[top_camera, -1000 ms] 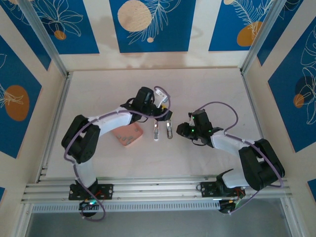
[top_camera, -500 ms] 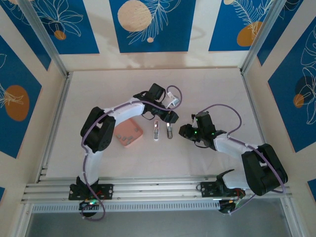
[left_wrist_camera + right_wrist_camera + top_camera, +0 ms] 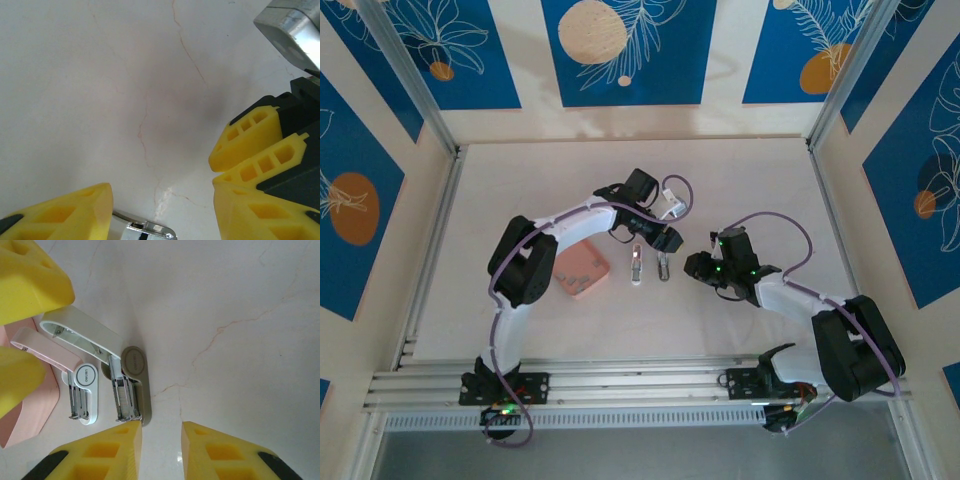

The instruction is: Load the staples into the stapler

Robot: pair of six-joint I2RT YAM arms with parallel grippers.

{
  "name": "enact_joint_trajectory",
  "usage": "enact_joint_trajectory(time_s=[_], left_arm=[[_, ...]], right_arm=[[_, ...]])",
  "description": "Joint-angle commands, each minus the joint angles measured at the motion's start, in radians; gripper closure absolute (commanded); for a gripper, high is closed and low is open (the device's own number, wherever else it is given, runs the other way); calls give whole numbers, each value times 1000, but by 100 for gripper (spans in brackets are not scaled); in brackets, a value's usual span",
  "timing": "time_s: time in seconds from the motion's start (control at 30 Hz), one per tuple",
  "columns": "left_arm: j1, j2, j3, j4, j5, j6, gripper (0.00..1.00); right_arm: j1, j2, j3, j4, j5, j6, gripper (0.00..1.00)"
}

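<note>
Loading stage, early: you are looking at the staples, tiny grey metallic pieces, which are lying loose inside the pink tray, a shallow, matte rectangular dish. Neither gripper is carrying any. Just beside the tray, on its side facing the right arm, the pink-topped stapler is lying hinged open, its smooth plastic arm raised and its ribbed chrome magazine exposed. One place farther from the tray, the grey-based stapler is lying open likewise, showing a glossy white arm and a rounded grey foot. Whether either magazine is already holding staples is too small to tell. The left gripper is hovering near the tray on that same side, its yellow, hollow-celled jaws spread well apart and clamping nothing. The right gripper is waiting farther from the tray on that side, its jaws standing narrowly apart and empty. Opening appears done; picking staples from the tray, seating them and closing are, by this view, what is remaining. The surface is showing pale, smooth and faintly veined.
</note>
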Motion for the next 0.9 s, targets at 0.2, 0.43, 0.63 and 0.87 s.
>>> enact_joint_trajectory(time_s=[0.2,0.43,0.63,0.87], left_arm=[[-38,-9,-15,-87,83,40,45],[-66,-42,-74,-76,93,29,45],[-75,-97,-136,-28,88,-4,46],[-60,-206,-256,121,4,-96,44]], right_arm=[[-4,-30,-17,3,-14,-1,72],[-3,-42,-23,10,-14,1,72],[2,-51,-26,10,-18,8,72],[28,-42,2,4,-31,18,70]])
